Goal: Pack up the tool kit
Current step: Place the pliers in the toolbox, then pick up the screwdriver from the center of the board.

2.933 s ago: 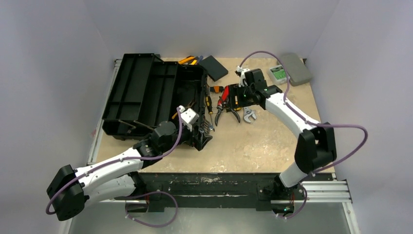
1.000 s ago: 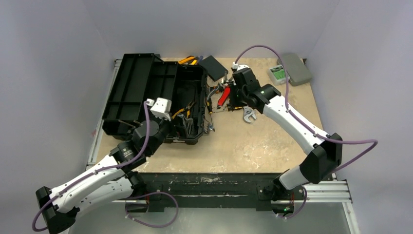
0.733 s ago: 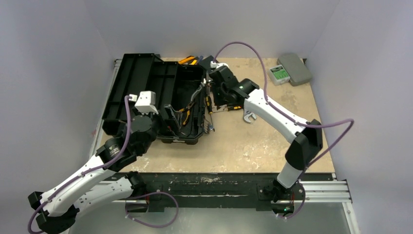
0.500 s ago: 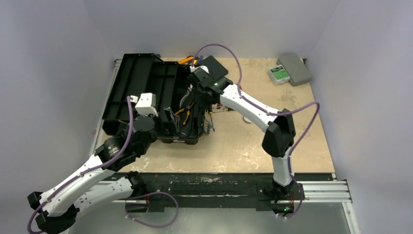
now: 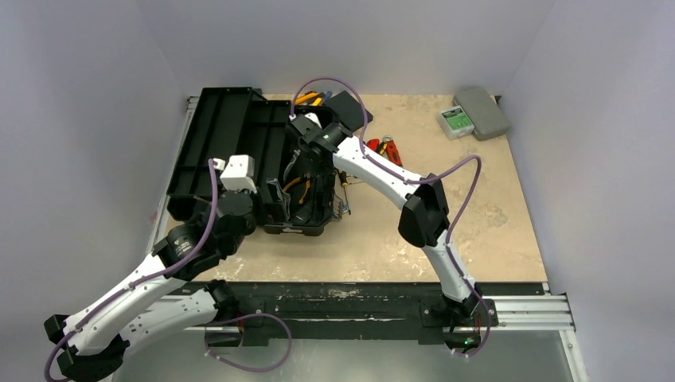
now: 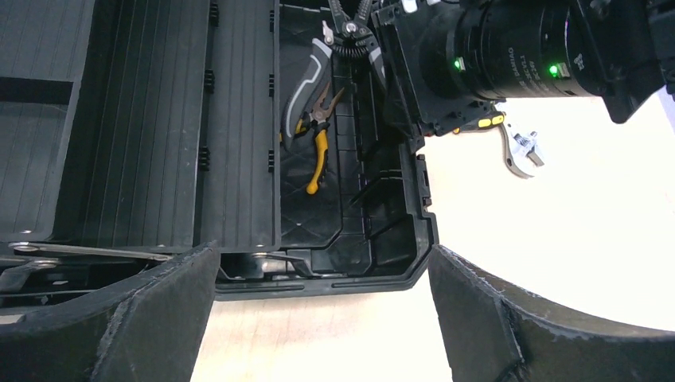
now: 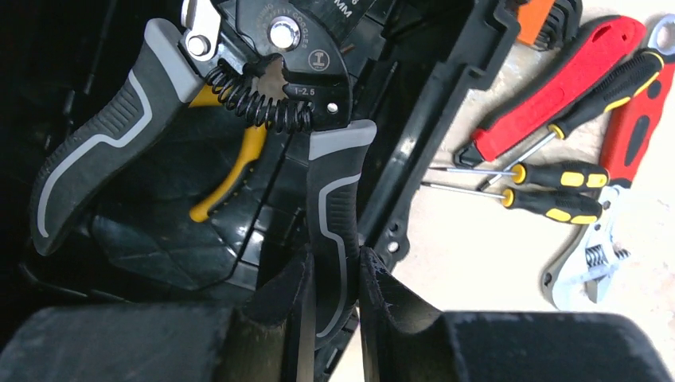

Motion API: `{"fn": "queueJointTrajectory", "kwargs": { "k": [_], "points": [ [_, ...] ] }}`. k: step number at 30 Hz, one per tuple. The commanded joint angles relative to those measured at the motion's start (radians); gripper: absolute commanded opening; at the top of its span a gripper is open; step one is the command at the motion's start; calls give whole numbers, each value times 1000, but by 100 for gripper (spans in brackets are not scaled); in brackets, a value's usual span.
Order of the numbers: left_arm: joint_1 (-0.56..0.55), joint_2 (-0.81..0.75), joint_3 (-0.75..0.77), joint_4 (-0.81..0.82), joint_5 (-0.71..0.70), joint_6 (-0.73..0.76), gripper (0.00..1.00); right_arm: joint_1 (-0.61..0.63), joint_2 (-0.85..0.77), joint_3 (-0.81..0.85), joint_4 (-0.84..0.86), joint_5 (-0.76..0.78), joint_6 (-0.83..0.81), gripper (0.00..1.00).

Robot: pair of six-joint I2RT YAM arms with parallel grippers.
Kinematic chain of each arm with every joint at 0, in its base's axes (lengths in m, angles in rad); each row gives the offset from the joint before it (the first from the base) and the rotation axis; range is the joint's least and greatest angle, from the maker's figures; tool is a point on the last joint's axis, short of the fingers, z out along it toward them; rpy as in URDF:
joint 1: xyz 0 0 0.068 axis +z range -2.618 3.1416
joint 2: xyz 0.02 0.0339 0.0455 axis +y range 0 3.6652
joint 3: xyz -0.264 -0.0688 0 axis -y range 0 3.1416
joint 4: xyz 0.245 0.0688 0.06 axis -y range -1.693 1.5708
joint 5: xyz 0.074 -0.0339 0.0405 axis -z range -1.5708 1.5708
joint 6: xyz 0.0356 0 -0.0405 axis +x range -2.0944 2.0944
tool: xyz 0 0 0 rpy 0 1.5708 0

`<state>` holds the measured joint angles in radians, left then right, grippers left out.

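Note:
The black toolbox (image 5: 239, 135) lies open at the table's left, its tub (image 6: 334, 207) facing up. My right gripper (image 7: 333, 270) is shut on one grey-and-black handle of the spring-loaded stripper pliers (image 7: 330, 199), which hang over the tub (image 5: 296, 163). Yellow-handled pliers (image 6: 318, 147) lie inside the tub. Beside the box on the table are a red utility knife, three yellow-and-black screwdrivers (image 7: 549, 191) and a wrench (image 7: 589, 263). My left gripper (image 6: 324, 255) is open at the tub's near end, holding nothing.
A small flat black box (image 5: 350, 107) sits behind the toolbox, with orange-handled tools (image 5: 306, 98) next to it. A grey case with a green-labelled device (image 5: 476, 113) stands at the back right. The right forearm (image 5: 374, 171) spans the tools on the table.
My right arm has swung left from the tool pile to over the toolbox tub, carrying the stripper pliers. The left arm moved up and to the left, still open.

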<state>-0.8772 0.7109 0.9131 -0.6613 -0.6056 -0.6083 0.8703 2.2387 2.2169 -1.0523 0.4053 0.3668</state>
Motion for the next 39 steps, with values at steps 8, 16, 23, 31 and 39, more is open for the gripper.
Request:
{"fn": "queueJointTrajectory", "kwargs": {
  "k": [8, 16, 23, 31, 39],
  "points": [
    [6, -24, 18, -1, 26, 3, 100, 2, 29, 25, 154, -149, 3, 30],
    [6, 4, 20, 24, 94, 28, 100, 2, -110, -115, 268, -223, 10, 66],
    [4, 8, -5, 83, 229, 116, 100, 2, -353, -368, 378, -179, 10, 68],
    [5, 0, -70, 179, 318, 176, 100, -4, -670, -707, 493, -38, 14, 86],
    [5, 30, -50, 156, 298, 170, 100, -192, -833, -957, 527, -80, 89, 90]
  ]
}}
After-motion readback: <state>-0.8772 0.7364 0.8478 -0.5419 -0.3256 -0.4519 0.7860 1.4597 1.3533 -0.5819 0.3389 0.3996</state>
